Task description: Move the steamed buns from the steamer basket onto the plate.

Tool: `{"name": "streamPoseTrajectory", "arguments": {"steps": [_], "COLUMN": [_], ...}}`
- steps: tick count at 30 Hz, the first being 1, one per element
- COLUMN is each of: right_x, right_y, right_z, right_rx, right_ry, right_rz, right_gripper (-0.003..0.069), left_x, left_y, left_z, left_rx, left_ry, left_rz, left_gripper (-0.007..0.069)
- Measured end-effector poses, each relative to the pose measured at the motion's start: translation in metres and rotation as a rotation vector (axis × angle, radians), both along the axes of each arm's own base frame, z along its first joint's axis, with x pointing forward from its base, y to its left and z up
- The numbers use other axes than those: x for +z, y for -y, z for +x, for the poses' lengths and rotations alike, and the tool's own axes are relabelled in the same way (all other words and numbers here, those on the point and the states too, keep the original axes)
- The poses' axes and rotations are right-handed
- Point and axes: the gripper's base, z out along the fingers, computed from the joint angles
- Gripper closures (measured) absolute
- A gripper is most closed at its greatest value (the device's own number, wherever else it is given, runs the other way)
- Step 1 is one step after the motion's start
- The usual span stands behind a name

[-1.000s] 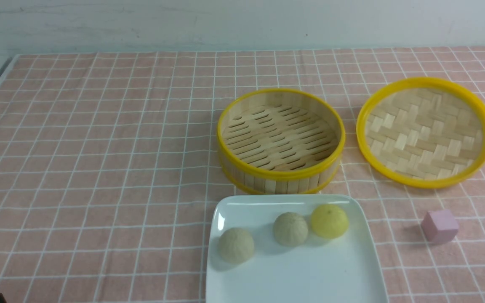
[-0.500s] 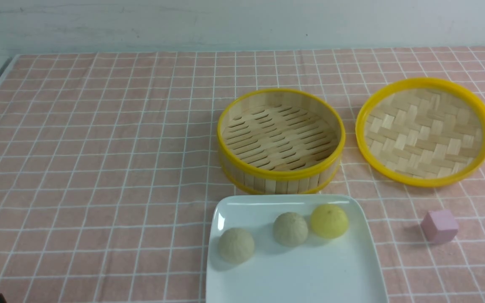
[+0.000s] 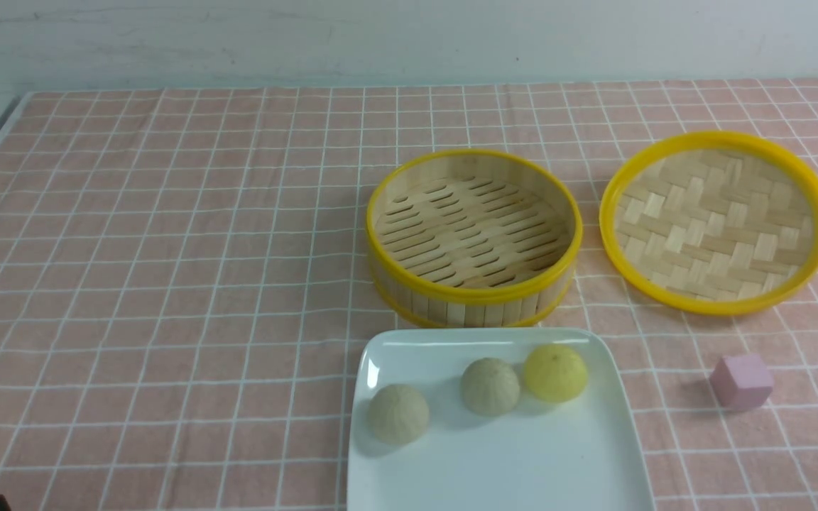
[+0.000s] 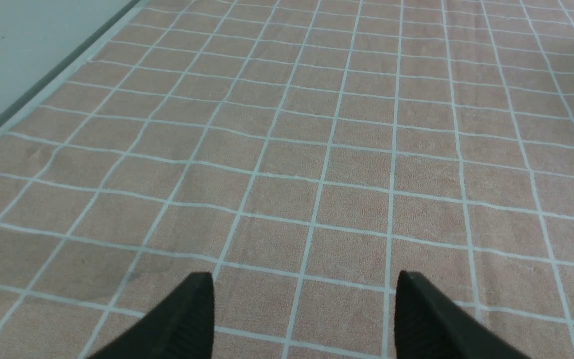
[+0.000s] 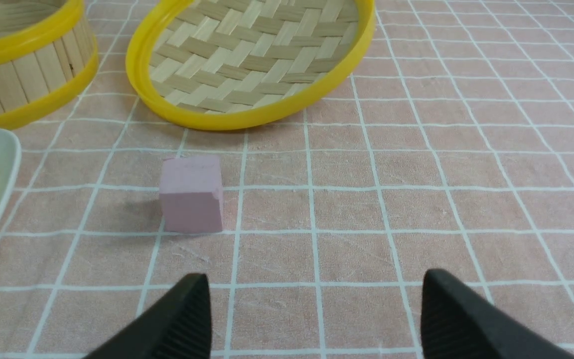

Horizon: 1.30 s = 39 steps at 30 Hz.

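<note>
Steamed buns, two beige [image 3: 398, 413] [image 3: 490, 385] and one yellow [image 3: 555, 372], all sit on the plate [image 3: 494, 468], and the steamer basket [image 3: 474, 238] behind it holds nothing. Nothing has shifted over the last second, so the task looks finished. Both the left claw [image 4: 304, 309] and the right claw [image 5: 314, 314] hang spread apart and bare over the bench, the right near the pink cube [image 5: 191, 193].
</note>
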Motion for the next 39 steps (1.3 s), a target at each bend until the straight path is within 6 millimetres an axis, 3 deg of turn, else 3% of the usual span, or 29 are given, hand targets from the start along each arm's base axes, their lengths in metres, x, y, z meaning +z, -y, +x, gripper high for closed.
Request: {"name": "streamPoseTrajectory", "arguments": {"steps": [39], "right_x": [-0.0001], "right_y": [0.0008], "right_z": [0.0001], "right_rx": [-0.018], "right_ry": [0.003], "right_rz": [0.027], "right_gripper": [0.0111], "left_x": [0.0000], "left_y": [0.0000], "left_z": [0.0000], "left_rx": [0.000], "left_ry": [0.001], "left_rz": [0.000], "left_gripper": [0.0134]}}
